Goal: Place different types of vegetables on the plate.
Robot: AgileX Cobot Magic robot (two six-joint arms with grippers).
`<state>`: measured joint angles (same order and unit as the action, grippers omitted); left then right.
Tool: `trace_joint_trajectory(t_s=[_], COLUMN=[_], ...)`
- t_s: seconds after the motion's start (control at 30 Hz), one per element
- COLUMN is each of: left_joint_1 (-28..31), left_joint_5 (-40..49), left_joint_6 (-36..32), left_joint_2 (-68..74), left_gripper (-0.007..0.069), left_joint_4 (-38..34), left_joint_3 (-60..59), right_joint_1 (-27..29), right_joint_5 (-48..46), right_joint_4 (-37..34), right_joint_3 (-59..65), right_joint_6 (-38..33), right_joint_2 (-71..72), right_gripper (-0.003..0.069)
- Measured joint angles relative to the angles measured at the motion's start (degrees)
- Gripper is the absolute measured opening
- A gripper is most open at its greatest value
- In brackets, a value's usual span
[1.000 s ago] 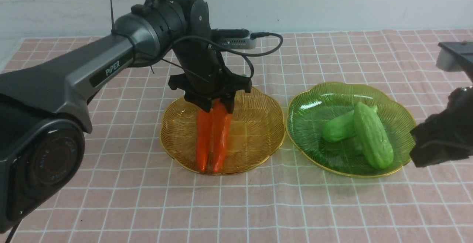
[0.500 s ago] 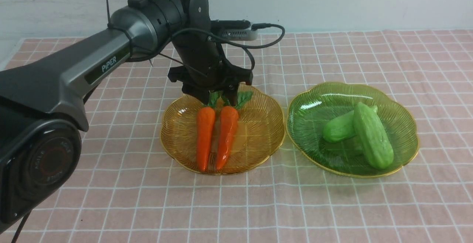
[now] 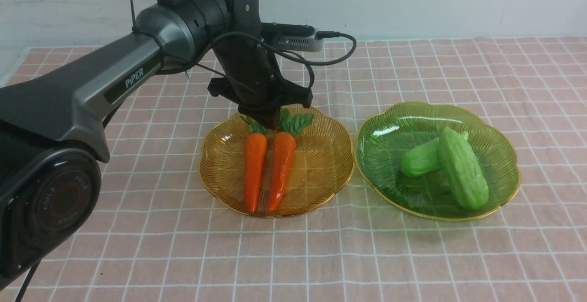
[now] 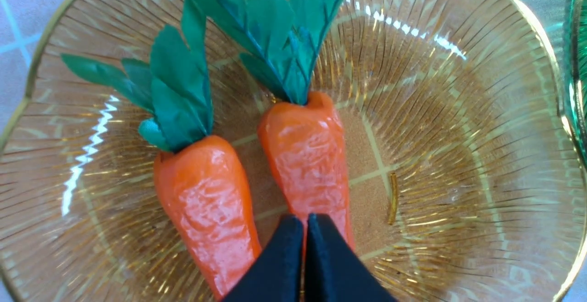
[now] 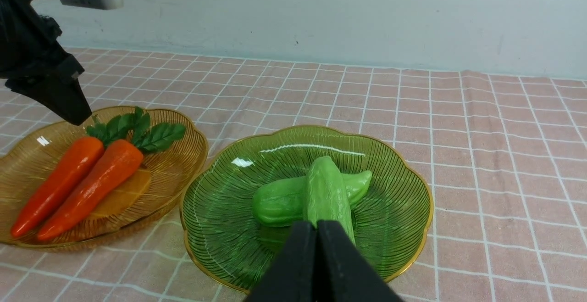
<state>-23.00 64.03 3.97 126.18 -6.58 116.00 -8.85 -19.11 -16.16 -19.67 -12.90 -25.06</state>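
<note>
Two orange carrots with green tops (image 3: 254,173) (image 3: 281,169) lie side by side in the amber plate (image 3: 321,192). My left gripper (image 3: 267,120) hangs just above their leafy ends, shut and empty; in the left wrist view its fingertips (image 4: 305,221) meet over the carrots (image 4: 206,228) (image 4: 307,155). Two light-green cucumbers (image 3: 462,169) (image 3: 417,159) lie crossed in the green plate (image 3: 390,123). My right gripper (image 5: 316,228) is shut and empty, back from the green plate's near side, facing the cucumbers (image 5: 326,192) (image 5: 275,201). The right arm is out of the front view.
The two plates stand side by side on a pink checked cloth (image 3: 293,256), nearly touching. A white wall (image 3: 412,3) runs behind the table. The left arm's cable and wrist camera (image 3: 293,40) hang over the amber plate's far side.
My left gripper has let go of the right carrot and shut. The right arm has withdrawn out of the front view.
</note>
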Motion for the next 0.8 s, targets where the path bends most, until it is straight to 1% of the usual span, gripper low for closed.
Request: trace_joint_trajectory(t_s=[0.3,0.43,0.63,0.8], left_joint_1=[0.0,0.0,0.0,0.0], left_joint_5=[1.9,2.5,6.0,6.6], left_joint_6=[-0.3,-0.6,-0.8,-2.0], left_joint_2=[-1.4,-4.0,-7.5,-9.4], left_gripper=[-0.0003,-0.0003,-0.0003,-0.0003], left_joint_4=[0.0,0.1,2.1,3.7], left_joint_3=[0.0,0.1,0.5,0.5], right_joint_1=[0.0,0.0,0.0,0.0], right_joint_5=[0.0,0.0,0.4,0.4], right_joint_4=[0.0,0.0,2.5,5.7], right_joint_3=[0.2,2.3,9.8,18.4], right_joint_6=[0.0,0.0,0.0,0.0], right_joint_2=[0.1,2.4,12.1,21.8], right_gripper=[-0.0015,-0.0015,-0.0015,-0.0015])
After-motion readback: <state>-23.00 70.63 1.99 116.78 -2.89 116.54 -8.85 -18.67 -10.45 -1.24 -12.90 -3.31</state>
